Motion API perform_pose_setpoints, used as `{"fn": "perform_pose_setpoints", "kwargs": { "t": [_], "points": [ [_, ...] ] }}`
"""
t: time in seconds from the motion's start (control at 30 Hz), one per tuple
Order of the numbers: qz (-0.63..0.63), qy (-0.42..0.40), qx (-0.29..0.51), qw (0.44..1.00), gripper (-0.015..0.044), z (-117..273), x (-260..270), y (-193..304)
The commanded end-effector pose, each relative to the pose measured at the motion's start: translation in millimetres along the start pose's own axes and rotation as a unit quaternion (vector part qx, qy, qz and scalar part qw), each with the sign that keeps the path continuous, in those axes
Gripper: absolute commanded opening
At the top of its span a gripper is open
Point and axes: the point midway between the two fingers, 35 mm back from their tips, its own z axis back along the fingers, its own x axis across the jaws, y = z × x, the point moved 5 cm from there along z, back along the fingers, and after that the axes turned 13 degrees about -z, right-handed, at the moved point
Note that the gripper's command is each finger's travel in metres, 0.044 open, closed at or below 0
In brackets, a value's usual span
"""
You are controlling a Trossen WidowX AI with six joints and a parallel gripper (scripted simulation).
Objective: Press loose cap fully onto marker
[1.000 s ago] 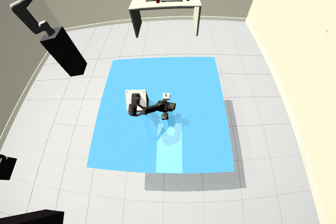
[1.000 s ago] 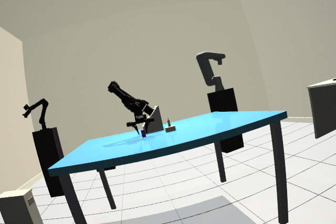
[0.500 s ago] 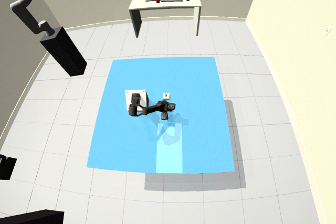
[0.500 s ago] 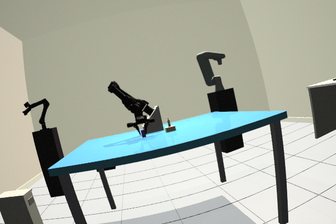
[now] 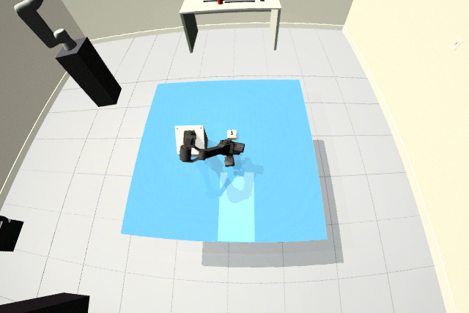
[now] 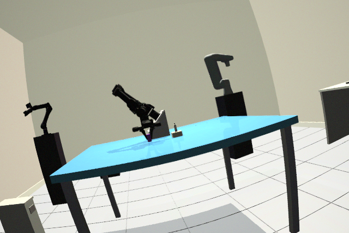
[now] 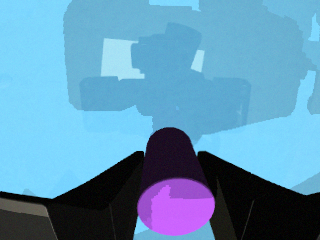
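Observation:
The purple cap (image 6: 149, 137) (image 7: 175, 207) stands upright between the fingers, its top face bright in the wrist view. My gripper (image 6: 149, 138) (image 7: 170, 159) points down and is shut on the cap, one finger on each side. The cap is at or very near the table top; whether it touches cannot be told. The marker (image 5: 231, 133) (image 6: 175, 127) stands upright, uncapped, in the pale holder block (image 5: 231, 136) (image 6: 176, 133), to the right of the gripper in the exterior view. In the top view the arm hides the cap and fingertips.
The blue table (image 5: 272, 112) (image 6: 225, 129) carries the white arm base plate (image 5: 182, 131), with its tall side rising behind the gripper in the exterior view. The holder block stands close to the arm's wrist in the top view. Other arms on black pedestals stand off the table.

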Motion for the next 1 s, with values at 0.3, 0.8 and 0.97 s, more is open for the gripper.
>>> {"fn": "perform_pose_setpoints", "kwargs": {
  "t": [0.3,0.8,0.97],
  "points": [
    [-0.007,-0.001,-0.007,1.0,0.0,34.1,-2.2,-5.0],
    [-0.007,-0.002,-0.008,1.0,0.0,56.8,1.5,-5.3],
    [-0.006,-0.009,-0.009,1.0,0.0,61.7,18.5,-10.2]
  ]
}}
